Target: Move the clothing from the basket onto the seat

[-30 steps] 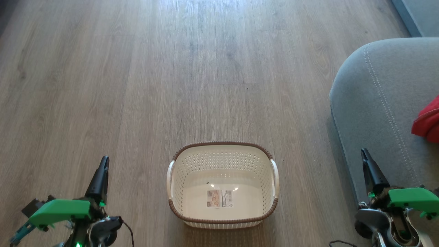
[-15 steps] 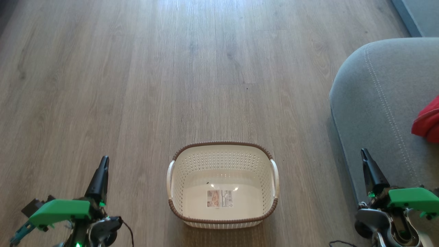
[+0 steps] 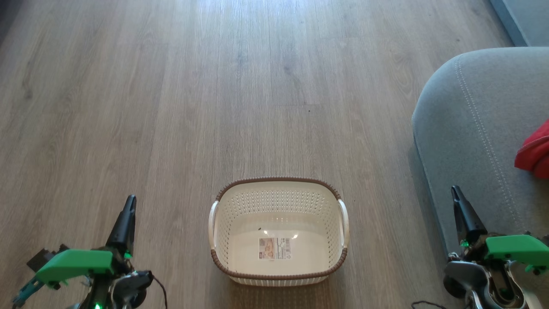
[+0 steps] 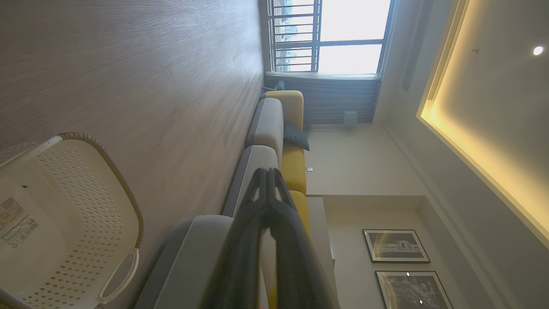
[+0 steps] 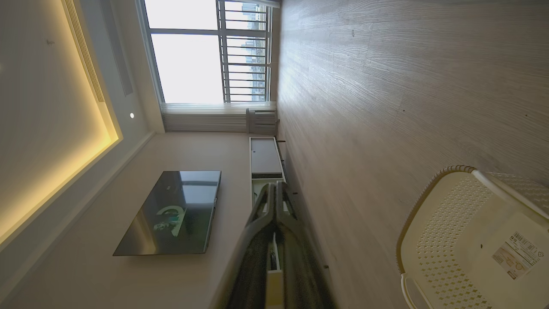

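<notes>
Left gripper (image 3: 131, 201) sits at the lower left of the head view, right gripper (image 3: 455, 192) at the lower right. Both have their fingers pinched fully together with nothing in them, and the wrist views show the same thing, tips meeting on the left (image 4: 268, 171) and the right (image 5: 276, 185).

Between them, nearest the robot, the basket (image 3: 279, 179) stands on the wood floor (image 3: 257, 86) with its bare bottom and label in plain sight. There's an open strip of floor on each side of it, wider on the right gripper's side. The right gripper's tip overlaps the front edge of the seat (image 3: 472, 120). I can't tell whether they actually touch.

The seat's rounded corner and stitched seam curve away just right of the basket, well apart from its handle. The clothing (image 3: 534, 156) lies on the seat, but it's cut off by the picture's right edge, so only a red lump shows and I can't tell how many pieces there are.

Past the basket it's just open floor running up to the top edge.
</notes>
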Available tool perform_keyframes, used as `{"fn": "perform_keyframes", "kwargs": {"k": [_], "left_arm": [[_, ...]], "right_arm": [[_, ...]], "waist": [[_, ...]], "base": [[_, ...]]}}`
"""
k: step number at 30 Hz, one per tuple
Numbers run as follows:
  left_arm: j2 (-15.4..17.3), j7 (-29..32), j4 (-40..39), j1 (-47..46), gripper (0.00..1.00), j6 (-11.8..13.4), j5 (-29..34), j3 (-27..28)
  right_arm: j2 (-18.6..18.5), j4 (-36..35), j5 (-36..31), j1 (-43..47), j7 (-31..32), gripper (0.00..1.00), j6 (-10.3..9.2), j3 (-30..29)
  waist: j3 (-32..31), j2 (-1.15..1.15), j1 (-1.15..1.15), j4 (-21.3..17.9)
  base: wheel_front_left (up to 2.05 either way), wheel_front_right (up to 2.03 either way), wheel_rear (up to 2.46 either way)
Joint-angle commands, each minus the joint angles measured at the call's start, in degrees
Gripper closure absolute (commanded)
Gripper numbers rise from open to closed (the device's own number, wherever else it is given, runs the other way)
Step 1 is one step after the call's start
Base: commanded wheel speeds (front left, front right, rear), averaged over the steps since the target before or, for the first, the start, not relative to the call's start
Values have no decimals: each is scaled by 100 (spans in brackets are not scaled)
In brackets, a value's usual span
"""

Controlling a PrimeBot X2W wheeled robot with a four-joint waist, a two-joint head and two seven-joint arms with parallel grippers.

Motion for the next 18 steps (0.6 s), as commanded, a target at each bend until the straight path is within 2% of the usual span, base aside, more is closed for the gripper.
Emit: {"fn": "perform_keyframes", "kwargs": {"k": [1,18], "left_arm": [[45,44,-197,-275,100,-53,-38,207],[45,44,-197,-275,100,-53,-38,207]], "right_arm": [[-20,-224,33,-319,33,100,0,99],[-20,-224,33,-319,33,100,0,100]], "waist": [[0,0,0,0],[0,0,0,0]], "base": [[0,0,0],[0,0,0]]}}
